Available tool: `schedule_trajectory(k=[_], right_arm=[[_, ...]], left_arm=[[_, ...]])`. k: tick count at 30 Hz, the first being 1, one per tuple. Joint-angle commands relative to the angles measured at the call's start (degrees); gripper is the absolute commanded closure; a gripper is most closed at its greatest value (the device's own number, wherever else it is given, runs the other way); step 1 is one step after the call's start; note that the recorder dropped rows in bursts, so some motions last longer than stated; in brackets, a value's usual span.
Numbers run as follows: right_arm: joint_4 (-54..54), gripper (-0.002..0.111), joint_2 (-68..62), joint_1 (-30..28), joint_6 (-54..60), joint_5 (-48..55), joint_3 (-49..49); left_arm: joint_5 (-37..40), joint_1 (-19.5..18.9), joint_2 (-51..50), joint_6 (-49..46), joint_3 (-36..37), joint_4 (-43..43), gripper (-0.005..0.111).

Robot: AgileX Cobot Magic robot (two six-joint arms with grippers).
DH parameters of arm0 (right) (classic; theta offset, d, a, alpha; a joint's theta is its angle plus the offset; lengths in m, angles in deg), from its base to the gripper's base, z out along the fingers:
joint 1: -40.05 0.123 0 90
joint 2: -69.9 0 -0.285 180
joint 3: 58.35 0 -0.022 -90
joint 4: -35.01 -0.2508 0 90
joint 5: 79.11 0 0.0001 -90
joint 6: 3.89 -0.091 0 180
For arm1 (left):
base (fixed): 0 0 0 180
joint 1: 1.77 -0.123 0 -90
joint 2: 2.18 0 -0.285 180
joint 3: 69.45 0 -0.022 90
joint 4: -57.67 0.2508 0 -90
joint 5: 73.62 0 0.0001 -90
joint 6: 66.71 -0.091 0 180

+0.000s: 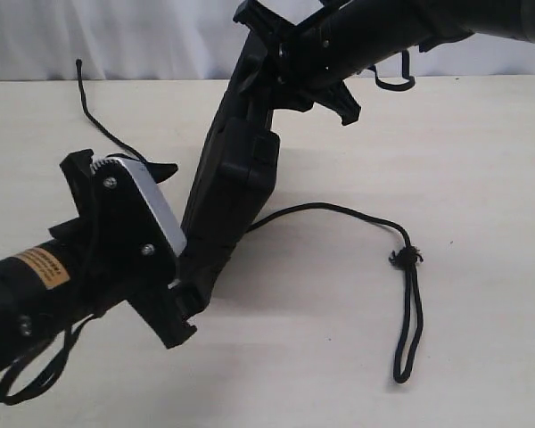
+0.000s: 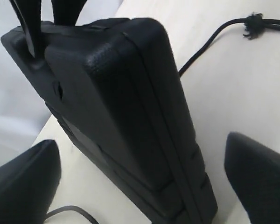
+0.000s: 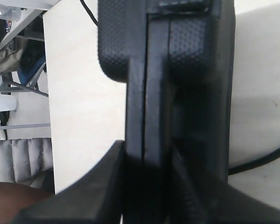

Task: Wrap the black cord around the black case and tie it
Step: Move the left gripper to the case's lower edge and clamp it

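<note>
The black case (image 1: 227,187) stands tilted on one end on the table. My right gripper (image 1: 281,53) is shut on its raised top edge, and in the right wrist view the right gripper (image 3: 147,186) pinches that edge of the case (image 3: 177,70) from both sides. My left gripper (image 1: 174,254) is open around the lower end. In the left wrist view the case (image 2: 116,93) sits between the wide fingers (image 2: 23,177) with a gap on each side. The black cord (image 1: 339,209) runs from the far left, passes under the case, then curves right to a frayed knot (image 1: 406,257) and loop.
The cream table (image 1: 481,143) ends at a white backdrop behind. Smooth black arm cables (image 1: 27,374) hang at the lower left. The right wrist view shows the table's edge with chairs and clutter (image 3: 18,70) beyond it.
</note>
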Motion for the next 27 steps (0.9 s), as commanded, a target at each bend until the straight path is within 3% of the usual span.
schedule_trajectory(k=[1, 6, 13, 20, 22, 27], right_arm=[[-2.91, 0.104, 1.91, -0.08, -0.05, -2.59, -0.65], [-2.91, 0.104, 1.91, -0.08, -0.05, -2.48, -0.65], [-2.91, 0.104, 1.91, -0.08, -0.05, -1.28, -0.65], [-2.91, 0.104, 1.91, -0.08, -0.05, -1.87, -0.65], [-2.91, 0.104, 1.91, -0.08, -0.75, -1.85, -0.65], [-2.91, 0.104, 1.91, -0.08, -2.53, -2.75, -0.65]], left_arm=[[-14.41, 1.32, -7.55, 10.62, -0.36, 6.72, 0.018], [-18.46, 1.22, -15.2, 19.7, -4.26, 7.28, 0.018], [-19.86, 1.22, -24.95, 19.7, -9.47, 5.15, 0.018], [-21.15, 1.32, -25.88, 19.7, -9.73, 5.42, 0.019], [-20.49, 1.32, -25.18, 19.7, -9.73, 7.39, 0.027], [-20.49, 1.32, -23.97, 22.51, -9.73, 19.03, 0.06]])
